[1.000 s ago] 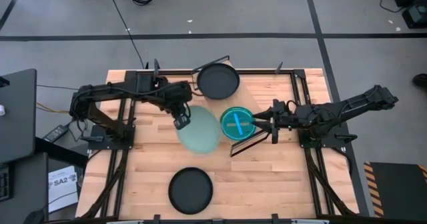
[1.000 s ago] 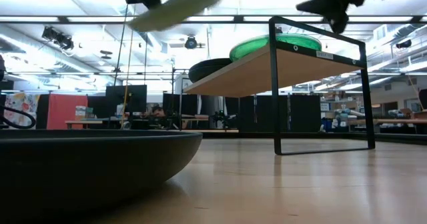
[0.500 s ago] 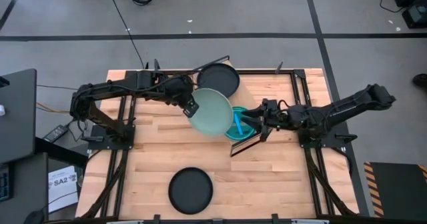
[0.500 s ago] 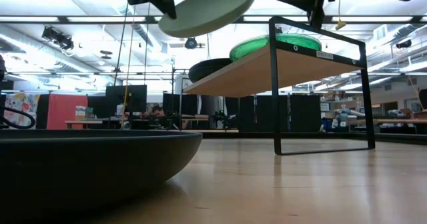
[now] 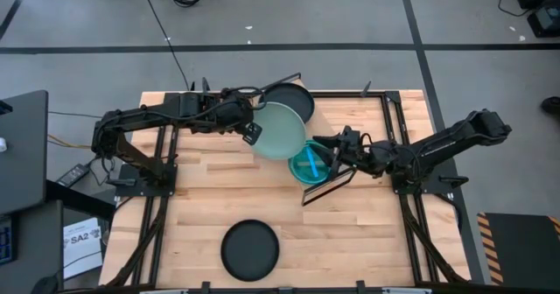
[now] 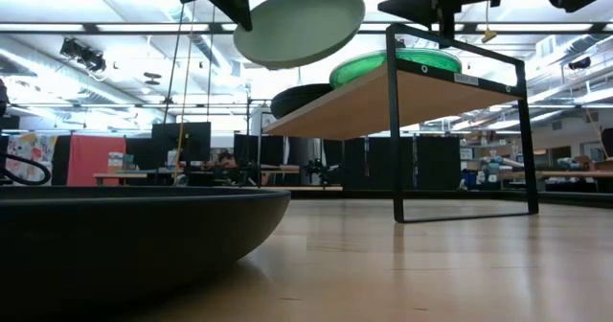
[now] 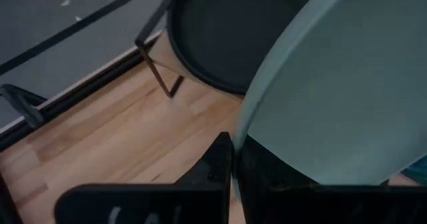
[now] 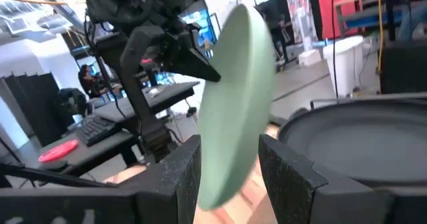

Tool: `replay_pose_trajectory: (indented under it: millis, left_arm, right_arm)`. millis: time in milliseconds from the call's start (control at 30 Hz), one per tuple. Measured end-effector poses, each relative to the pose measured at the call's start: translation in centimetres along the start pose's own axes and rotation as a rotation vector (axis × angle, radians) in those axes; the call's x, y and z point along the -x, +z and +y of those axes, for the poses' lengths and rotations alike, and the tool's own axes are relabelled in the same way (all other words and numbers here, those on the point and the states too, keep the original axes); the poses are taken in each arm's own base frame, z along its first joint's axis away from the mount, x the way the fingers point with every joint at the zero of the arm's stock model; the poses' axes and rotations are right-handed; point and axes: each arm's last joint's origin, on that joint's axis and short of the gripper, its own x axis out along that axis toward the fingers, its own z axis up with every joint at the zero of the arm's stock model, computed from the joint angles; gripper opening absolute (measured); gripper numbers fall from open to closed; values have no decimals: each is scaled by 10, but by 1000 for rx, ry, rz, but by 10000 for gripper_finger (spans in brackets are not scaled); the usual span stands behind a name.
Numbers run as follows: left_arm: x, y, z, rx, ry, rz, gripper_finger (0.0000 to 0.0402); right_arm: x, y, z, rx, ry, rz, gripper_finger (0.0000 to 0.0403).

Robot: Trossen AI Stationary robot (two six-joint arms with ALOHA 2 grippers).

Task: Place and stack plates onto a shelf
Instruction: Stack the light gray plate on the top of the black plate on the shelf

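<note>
The pale green plate [image 5: 280, 130] is up in the air over the shelf [image 6: 383, 97]. In the high view it hangs between the black plate [image 5: 293, 101] at the far end of the shelf and the teal plate [image 5: 311, 163] with a blue stripe. It is tilted, with its rim pinched tight by the left gripper [image 5: 251, 135], whose two fingers are squeezed on the plate's edge.

The right gripper [image 5: 337, 154] reaches in from the other side, just beside the teal plate. Its fingers [image 8: 180, 171] stand apart with nothing between them, and the pale green plate shows through the gap, close ahead.

I think the step now is bringing the pale green plate to the open right gripper to hand it over. Next, the plate's rim should be brought between the right gripper's fingers, the right gripper should close on it, and the left should let go. The right arm is close, so the plate could bump it.

One more black plate [image 5: 249, 249] waits on the table [image 5: 201, 198] near the front. A small white label [image 6: 465, 79] sits on the shelf's wire frame; its words are too small to read.
</note>
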Motion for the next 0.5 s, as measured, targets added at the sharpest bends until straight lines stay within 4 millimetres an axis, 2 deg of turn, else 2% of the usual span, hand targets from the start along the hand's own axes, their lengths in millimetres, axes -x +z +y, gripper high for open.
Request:
replay_pose_trajectory:
  millis: [300, 500]
  left_arm:
    - [0, 5, -3, 47, -20, -56, 15]
    - [0, 7, -5, 59, -37, -78, 15]
  right_arm:
    - [-8, -6, -2, 61, -125, -56, 156]
    - [-13, -6, -6, 57, -142, -80, 156]
